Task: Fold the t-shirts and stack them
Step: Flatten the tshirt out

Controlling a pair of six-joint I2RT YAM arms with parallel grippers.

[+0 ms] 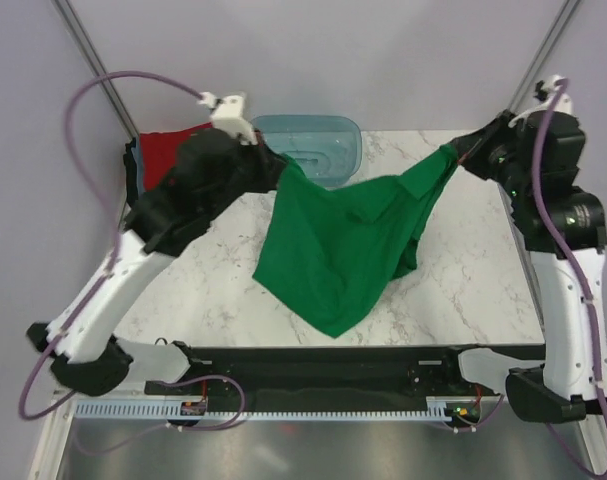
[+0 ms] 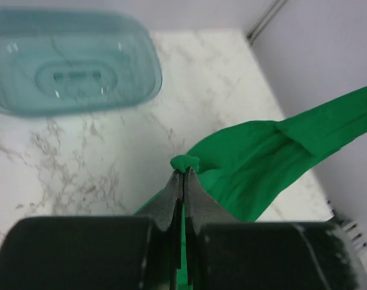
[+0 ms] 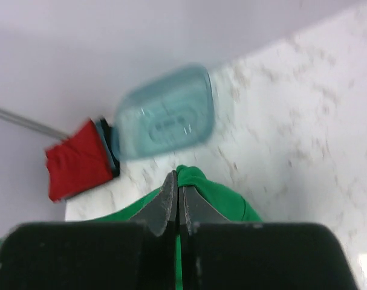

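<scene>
The bright green t-shirt [image 1: 343,245] hangs stretched between both grippers above the marble table, its lower point touching the table near the front. My left gripper [image 1: 281,163] is shut on its left upper corner; the pinched cloth shows in the left wrist view [image 2: 184,163]. My right gripper [image 1: 461,150] is shut on its right upper corner, seen in the right wrist view [image 3: 178,175]. A stack of folded shirts with the red t-shirt [image 1: 173,148] on top lies at the back left, light blue and black edges under it [image 3: 110,148].
A translucent teal plastic tub [image 1: 313,140] stands at the back centre, just behind the left gripper. Grey walls close the back and sides. The marble table [image 1: 463,280] reaches to the black bar at the arm bases.
</scene>
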